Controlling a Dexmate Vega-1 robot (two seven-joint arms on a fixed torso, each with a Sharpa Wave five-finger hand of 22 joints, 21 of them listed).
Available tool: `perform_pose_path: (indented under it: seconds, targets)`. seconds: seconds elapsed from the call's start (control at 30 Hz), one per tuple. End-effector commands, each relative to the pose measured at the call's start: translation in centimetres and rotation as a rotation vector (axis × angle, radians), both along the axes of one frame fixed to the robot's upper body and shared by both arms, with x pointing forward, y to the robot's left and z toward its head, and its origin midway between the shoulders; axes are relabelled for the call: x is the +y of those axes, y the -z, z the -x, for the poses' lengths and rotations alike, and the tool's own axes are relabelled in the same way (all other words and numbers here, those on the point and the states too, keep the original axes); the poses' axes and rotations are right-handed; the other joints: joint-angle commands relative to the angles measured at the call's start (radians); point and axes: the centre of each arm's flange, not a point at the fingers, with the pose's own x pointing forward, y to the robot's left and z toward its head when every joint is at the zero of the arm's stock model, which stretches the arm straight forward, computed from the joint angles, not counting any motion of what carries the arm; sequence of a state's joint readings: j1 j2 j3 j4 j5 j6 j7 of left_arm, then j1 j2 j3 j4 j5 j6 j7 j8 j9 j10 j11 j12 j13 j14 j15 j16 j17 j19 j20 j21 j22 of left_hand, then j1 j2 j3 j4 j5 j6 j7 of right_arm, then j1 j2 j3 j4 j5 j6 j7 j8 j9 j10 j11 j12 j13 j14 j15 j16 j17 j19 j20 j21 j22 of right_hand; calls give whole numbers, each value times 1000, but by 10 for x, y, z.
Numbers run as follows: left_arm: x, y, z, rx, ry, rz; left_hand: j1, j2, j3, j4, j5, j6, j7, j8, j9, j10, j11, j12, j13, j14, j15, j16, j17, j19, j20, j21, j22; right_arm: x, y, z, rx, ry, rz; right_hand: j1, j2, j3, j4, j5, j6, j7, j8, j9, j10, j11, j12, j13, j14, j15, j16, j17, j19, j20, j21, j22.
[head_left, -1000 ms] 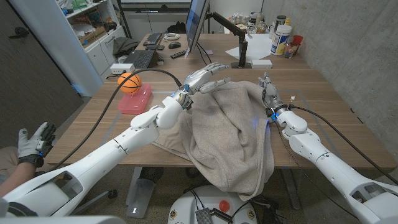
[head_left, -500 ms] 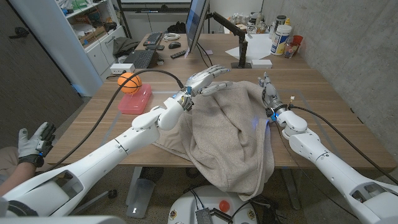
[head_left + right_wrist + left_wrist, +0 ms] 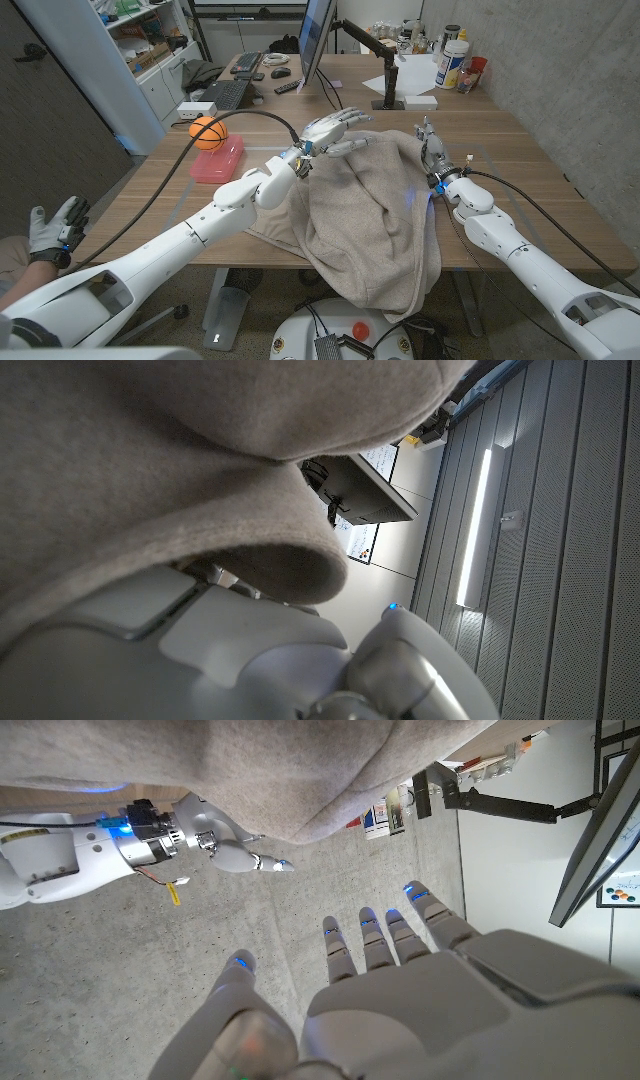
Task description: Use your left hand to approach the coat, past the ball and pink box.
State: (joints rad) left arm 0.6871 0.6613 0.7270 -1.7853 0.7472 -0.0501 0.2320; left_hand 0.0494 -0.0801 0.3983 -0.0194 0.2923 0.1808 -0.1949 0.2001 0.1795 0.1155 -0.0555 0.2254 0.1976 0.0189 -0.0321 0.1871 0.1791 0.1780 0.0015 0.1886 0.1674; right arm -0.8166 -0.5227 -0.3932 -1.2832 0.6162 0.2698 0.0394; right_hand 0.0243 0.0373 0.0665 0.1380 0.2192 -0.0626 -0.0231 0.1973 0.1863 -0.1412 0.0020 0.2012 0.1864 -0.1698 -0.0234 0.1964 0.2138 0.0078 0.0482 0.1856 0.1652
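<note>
Left hand (image 3: 335, 128) empty, fingers spread, already beyond ball (image 3: 208, 132) and pink box (image 3: 218, 160); lower onto coat (image 3: 365, 215) far edge. Right hand (image 3: 432, 150) grip: open.

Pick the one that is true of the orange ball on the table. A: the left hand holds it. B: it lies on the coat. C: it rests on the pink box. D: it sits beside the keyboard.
C: the head view shows the orange ball sitting on top of the pink box, apart from the coat and the open left hand.
</note>
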Motion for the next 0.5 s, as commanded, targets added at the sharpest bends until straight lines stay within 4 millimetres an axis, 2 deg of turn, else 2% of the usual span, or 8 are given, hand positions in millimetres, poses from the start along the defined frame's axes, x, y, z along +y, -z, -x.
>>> perform_pose_path:
  seconds: [0.03, 0.33, 0.5]
  targets:
    - [-3, 0, 2, -20, -12, -26, 3, -11, -5, -3, 8, 3, -1, -1, 2, 1, -6, -1, 2, 7, -89, 0, 2, 2, -4, 0, 4, 1, 0, 0, 1, -3, 1, 1, 6, -6, 4, 8, 2, 0, -2, 1, -2, 4, -4, 2, -27, 2, 5, 0, 0, 2, 2, 4]
    - [-6, 3, 2, -45, -20, -49, 3, -11, -6, -3, 11, 4, -2, -1, 2, 2, -5, -1, 2, 7, -92, 0, 2, 3, -5, 0, 4, 1, 0, 0, 1, -3, 1, 2, 7, -7, 4, 8, 2, 0, -3, 1, -2, 5, -4, 2, -27, 2, 5, -2, 0, 2, 2, 4]
    - [-5, 5, 2, -56, -21, -48, 2, -11, -7, -3, 14, 0, -4, -3, 2, 1, -13, -2, 2, 5, -92, -1, 3, 2, -5, 0, 4, 1, 0, -1, -3, -4, 3, 2, 8, -7, 4, 8, 2, 1, -3, 1, -2, 4, -4, 2, -27, 2, 5, -2, 0, 2, 2, 4]
